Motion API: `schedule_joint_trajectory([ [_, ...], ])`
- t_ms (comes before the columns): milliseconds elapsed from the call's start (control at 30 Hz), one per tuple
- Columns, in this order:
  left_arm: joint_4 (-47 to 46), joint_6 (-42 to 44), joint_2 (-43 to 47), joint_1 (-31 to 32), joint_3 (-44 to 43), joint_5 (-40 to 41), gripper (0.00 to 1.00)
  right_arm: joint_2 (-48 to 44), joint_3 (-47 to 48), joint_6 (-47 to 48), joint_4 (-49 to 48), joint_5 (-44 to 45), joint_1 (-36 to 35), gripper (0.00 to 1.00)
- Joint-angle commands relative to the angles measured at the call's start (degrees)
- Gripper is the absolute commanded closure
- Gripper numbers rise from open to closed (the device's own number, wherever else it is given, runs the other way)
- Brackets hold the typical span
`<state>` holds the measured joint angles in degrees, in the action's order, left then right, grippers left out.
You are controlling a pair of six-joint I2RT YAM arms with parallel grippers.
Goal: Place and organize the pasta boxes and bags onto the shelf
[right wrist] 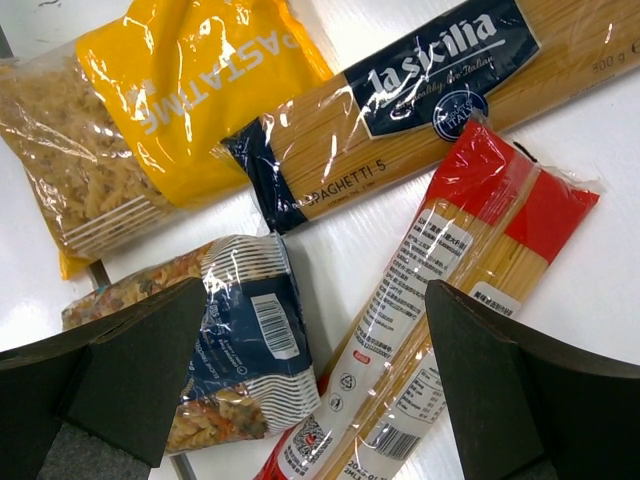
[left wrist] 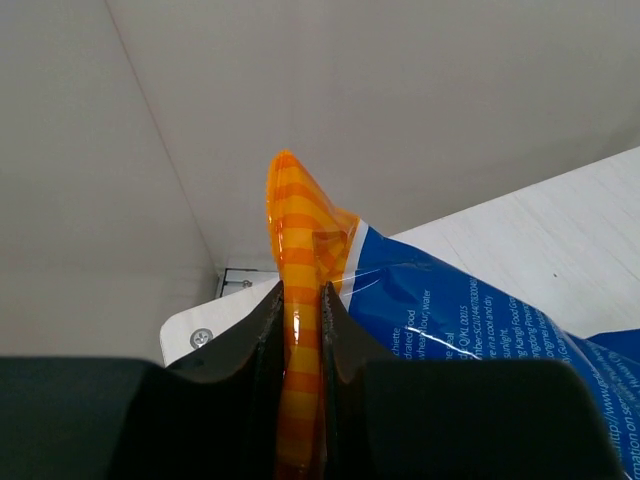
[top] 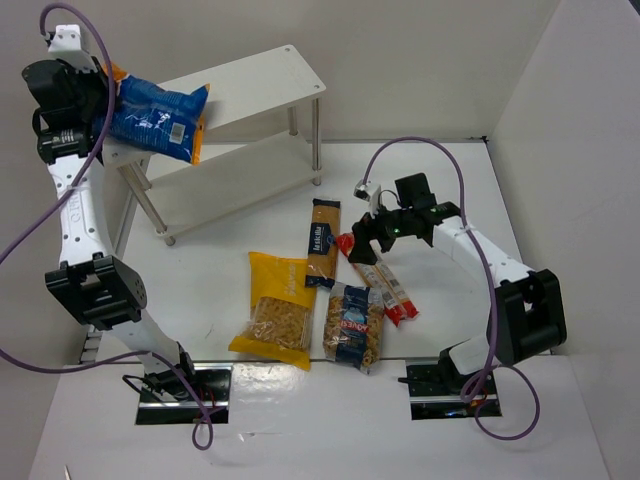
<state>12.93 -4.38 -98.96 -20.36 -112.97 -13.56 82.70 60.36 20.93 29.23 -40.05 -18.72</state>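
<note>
A white table point(top: 300, 420) closed in by plain white wall panels carries everything here, and the two arm bases sit at its near edge.

Five pasta packs can be counted: four lie on the table and one is up in the air. Nearest are two bags side by side. On the left is the large yellow windowed bag point(top: 277, 310) and just beside it on the right the clear blue-labelled bag point(top: 353, 327) of coloured spirals. Behind them lie two long packs. The navy-tan spaghetti pack point(top: 322, 243) runs away from the arms, its near end touching the yellow bag's far corner. The red pack point(top: 380, 278) lies slanted to the right of it, its near end against the clear bag.

The right gripper point(top: 367, 238) hangs over the far end of the red pack with its two fingers spread wide – it grips nothing.

Farther back on the left stands the one shelf point(top: 255, 85), white, with two tiers on thin silver legs. The left gripper point(left wrist: 300, 300) is raised at the shelf's left end, its fingers pinched tight on one orange end of the blue bag point(top: 155, 118). That bag stretches over the left end of the top tier – whether it touches the board cannot be told.
</note>
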Motion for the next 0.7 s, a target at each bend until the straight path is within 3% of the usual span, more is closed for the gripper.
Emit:
schedule_joint_trajectory([
  [0, -2.9, 1.6, -0.1, 1.3, 1.3, 1.4, 1.0, 0.4, -0.3, 1.0, -0.8, -1.7, 0.4, 0.01],
  [267, -4.0, 2.1, -1.7, 1.3, 0.7, 5.3, 1.0, 0.9, -0.3, 1.0, -0.2, -1.7, 0.9, 0.01],
  [500, -2.0, 2.1, -4.2, 0.2, -5.7, 8.0, 0.98, 0.9, -0.3, 1.0, -0.2, -1.7, 0.9, 0.01],
  [567, -0.5, 1.4, -4.9, 0.2, -8.1, 7.2, 0.91, 0.9, -0.3, 1.0, -0.2, -1.7, 0.9, 0.01],
  [667, 0.1, 1.4, -4.9, -0.3, -8.1, 6.6, 0.47, 0.9, -0.3, 1.0, -0.2, -1.7, 1.4, 0.01],
])
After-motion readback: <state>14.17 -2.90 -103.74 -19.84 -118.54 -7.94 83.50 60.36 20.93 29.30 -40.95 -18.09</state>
